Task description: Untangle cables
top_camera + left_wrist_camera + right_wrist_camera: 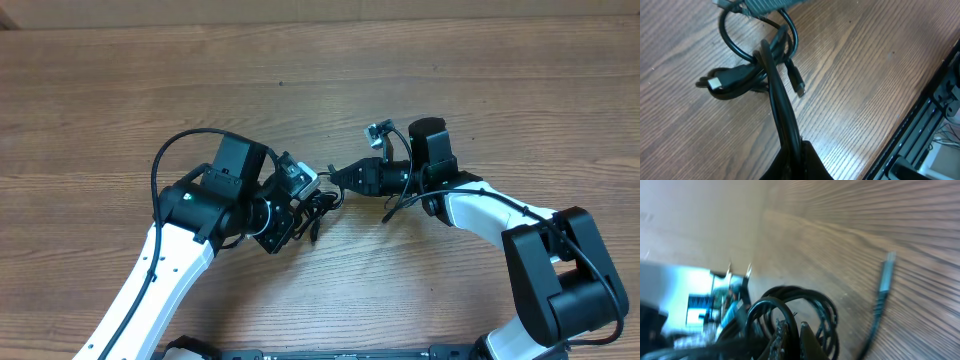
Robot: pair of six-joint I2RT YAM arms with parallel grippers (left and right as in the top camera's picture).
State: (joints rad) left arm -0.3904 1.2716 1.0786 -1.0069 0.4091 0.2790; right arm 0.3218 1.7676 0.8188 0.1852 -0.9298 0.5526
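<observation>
Two meet mid-frame: left gripper (308, 200) and right gripper (336, 177), both clenched on the black cables (740, 80). Wrist views alone reveal plug ends (799, 86).

The left arm (150, 275) and right arm (480, 215) match: glossy white curved links between boxy black motor housings. A thick black cable (158, 165) loops outside each. The left gripper (767, 55) and right gripper (336, 177) are slim and dark.

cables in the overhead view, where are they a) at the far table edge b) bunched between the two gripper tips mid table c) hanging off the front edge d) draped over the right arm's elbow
b: the cables hang bunched above the table, right where the left gripper and the right gripper meet.
</observation>
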